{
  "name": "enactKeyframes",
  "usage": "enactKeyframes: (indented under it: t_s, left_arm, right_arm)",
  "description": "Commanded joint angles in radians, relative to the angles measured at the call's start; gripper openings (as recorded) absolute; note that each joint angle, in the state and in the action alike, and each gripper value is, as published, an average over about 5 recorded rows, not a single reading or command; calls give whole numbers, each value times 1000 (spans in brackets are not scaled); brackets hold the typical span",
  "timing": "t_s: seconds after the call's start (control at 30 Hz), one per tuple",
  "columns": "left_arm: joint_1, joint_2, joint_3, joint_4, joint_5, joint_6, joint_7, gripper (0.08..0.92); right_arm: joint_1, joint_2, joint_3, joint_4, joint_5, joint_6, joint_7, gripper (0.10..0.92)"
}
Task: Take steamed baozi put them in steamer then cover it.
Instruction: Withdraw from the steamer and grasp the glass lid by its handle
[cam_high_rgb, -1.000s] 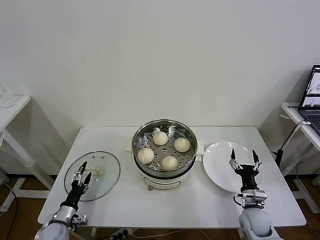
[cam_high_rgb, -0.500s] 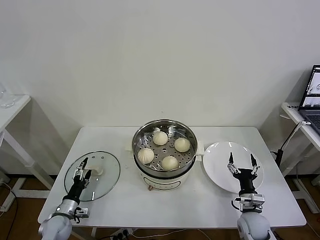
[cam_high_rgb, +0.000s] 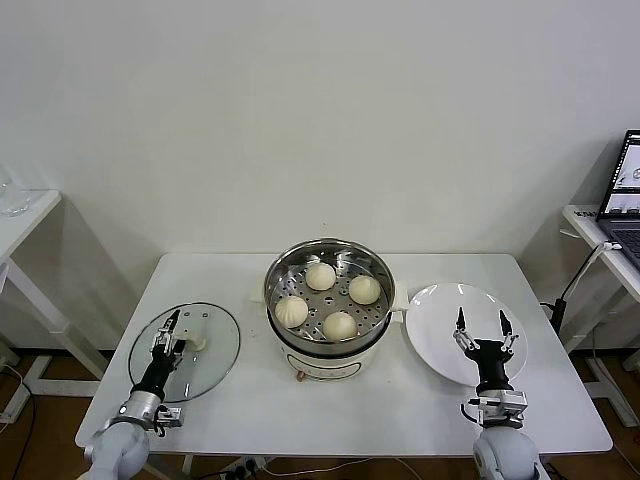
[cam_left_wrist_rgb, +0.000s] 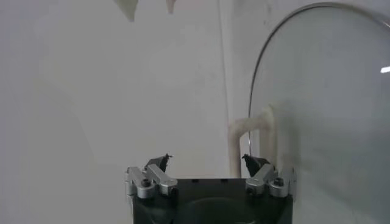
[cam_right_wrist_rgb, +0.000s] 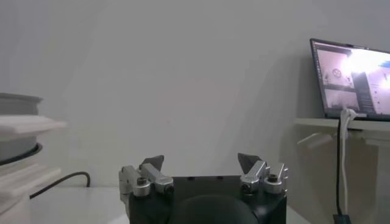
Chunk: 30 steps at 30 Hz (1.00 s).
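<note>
four steamed baozi (cam_high_rgb: 340, 325) sit in the uncovered steamer (cam_high_rgb: 329, 347); left gripper (cam_high_rgb: 167, 331) over the glass lid (cam_high_rgb: 210, 352) and right gripper (cam_high_rgb: 481, 327) over the plate (cam_high_rgb: 436, 312) both gape apart.

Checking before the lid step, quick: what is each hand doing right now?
Left hand: open, empty, over the glass lid.
Right hand: open, empty, over the white plate.

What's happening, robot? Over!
Both grippers open: left gripper over glass lid, right gripper over empty plate. Four baozi in steamer. Lid off.
</note>
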Motion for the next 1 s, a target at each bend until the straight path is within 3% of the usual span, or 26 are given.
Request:
enactKeyframes:
  t_s: [0.03, 0.2, 0.73, 0.87, 1.0]
  left_arm:
    - [-18, 0, 13, 23, -7, 3, 9, 821]
    - [-25, -1, 14, 43, -5, 5, 23, 754]
    - [-39, -12, 8, 70, -38, -5, 21, 288]
    - [-21, -4, -8, 5, -83, -5, 21, 203]
    - [25, 14, -49, -136, -145, 22, 41, 192]
  right_arm:
    - [0, 3, 0, -2, -5, 1, 0, 823]
    - [4, 1, -1, 1, -8, 1, 1, 823]
    - [4, 11, -11, 6, -22, 5, -2, 823]
    - [3, 12, -11, 6, -24, 7, -4, 823]
    - [3, 12, -11, 8, -25, 9, -4, 823]
